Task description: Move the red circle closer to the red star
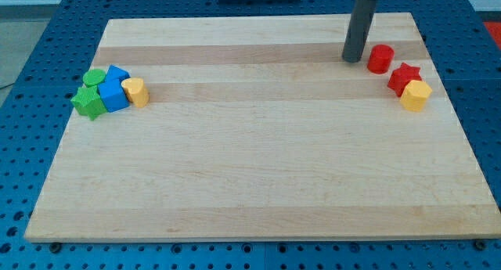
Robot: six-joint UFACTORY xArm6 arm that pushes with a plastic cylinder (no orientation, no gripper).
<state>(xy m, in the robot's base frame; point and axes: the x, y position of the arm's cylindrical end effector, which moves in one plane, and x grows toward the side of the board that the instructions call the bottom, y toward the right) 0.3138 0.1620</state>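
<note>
- Tabletop (pixel 258 168): pale wooden board, resting on a blue perforated base (pixel 23 82).
- Rod: straight, dark grey, entering from the view's top right; there is no gripper on this arm, so nothing opens or closes.
- My tip (pixel 353 60): resting on the tabletop just to the left of the red circle, close beside it; whether the two touch is hard to tell from this angle.
- Red circle (pixel 380 59): short cylinder near the tabletop's upper right corner, up and left of the red star, with a narrow gap between them.
- Red star (pixel 404 77): below and to the right of the red circle, touching or nearly touching the next item.
- Yellow block (pixel 416 95): rounded, possibly hexagonal, at the star's lower right.
- Left-hand cluster, well apart from the red pieces, packed tightly together:
  - Green round block (pixel 95 77), at the top.
  - Green star (pixel 88 102), at the lower left.
  - Blue block (pixel 118 73), upper.
  - Blue cube (pixel 113 95), lower.
  - Yellow rounded block (pixel 135 91), on the right side.
</note>
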